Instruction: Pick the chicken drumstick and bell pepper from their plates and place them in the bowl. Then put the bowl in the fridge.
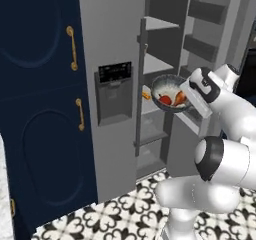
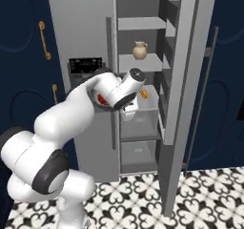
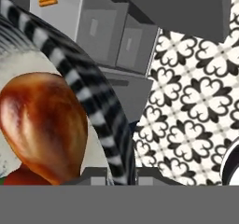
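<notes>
The dark grey bowl [image 1: 167,86] hangs in the air in front of the open fridge [image 1: 112,39], level with its middle shelves. My gripper [image 1: 185,99] is shut on the bowl's right rim. Inside the bowl lie the red bell pepper [image 1: 164,100] and the brown chicken drumstick [image 1: 178,98]. In the hand view the drumstick [image 3: 44,125] looms close, with the bowl's striped rim [image 3: 93,101] curving past it and a bit of the pepper [image 3: 21,177] below. In the right base view my arm hides most of the bowl; a red patch of pepper [image 2: 101,98] shows. The plates are out of view.
The fridge's right door [image 2: 183,80] stands swung open, its door bins facing inward. A beige jug [image 2: 139,50] sits on an upper shelf and a small orange item [image 2: 144,94] on the shelf below. The dispenser panel [image 1: 114,73] is on the closed left door. Navy cabinets [image 1: 35,109] flank the fridge.
</notes>
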